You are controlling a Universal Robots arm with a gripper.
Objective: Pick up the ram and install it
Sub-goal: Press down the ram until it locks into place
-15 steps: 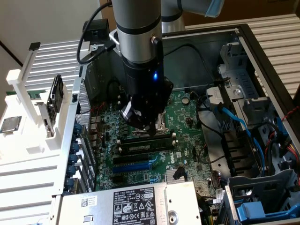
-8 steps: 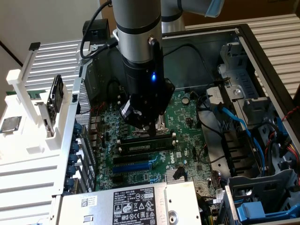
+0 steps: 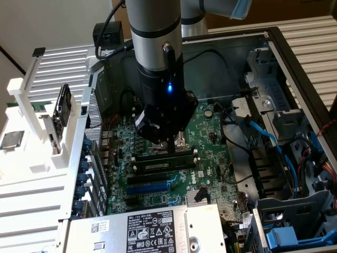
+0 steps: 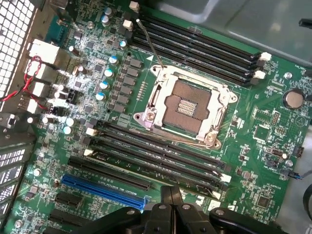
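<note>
A plain pale wall (image 3: pixel 47 23) stands behind the open computer case (image 3: pixel 295 68). A white slatted rack (image 3: pixel 31 184) sits just beside the case, on the exterior view's left. Brown cardboard (image 3: pixel 284 11) shows behind the case.

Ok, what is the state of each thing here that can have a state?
gripper: shut, right over the ram.
ram: standing in a slot beside the processor socket.
processor socket: empty, no chip inside.
computer case: side open.
</note>
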